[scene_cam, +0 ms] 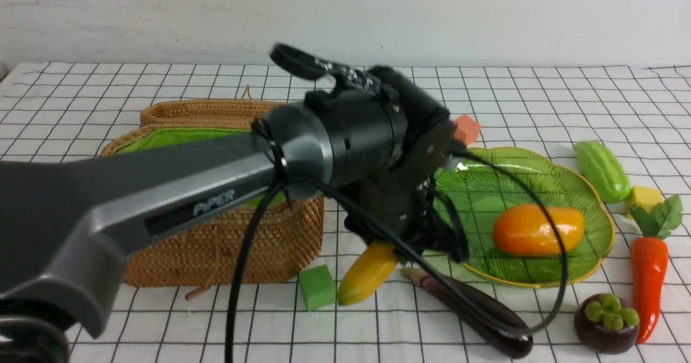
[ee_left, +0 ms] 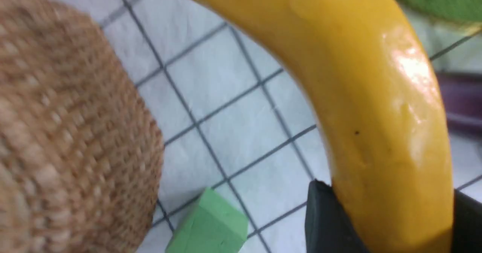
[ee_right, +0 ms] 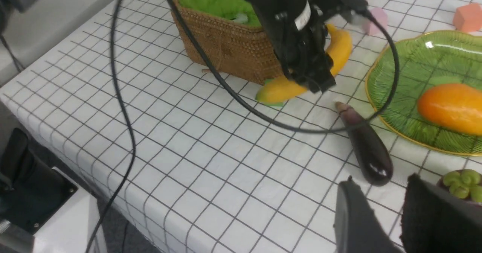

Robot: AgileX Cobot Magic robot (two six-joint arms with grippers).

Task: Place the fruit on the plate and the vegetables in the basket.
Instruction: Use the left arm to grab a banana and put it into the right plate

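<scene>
Left wrist view: claw [ee_left: 388, 208] astride banana [ee_left: 369, 95]

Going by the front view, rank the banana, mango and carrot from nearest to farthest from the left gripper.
1. Banana: between its fingers, just right of the basket.
2. Mango: farther right, lying on the plate.
3. Carrot: farthest, beyond the plate's right edge.
</scene>
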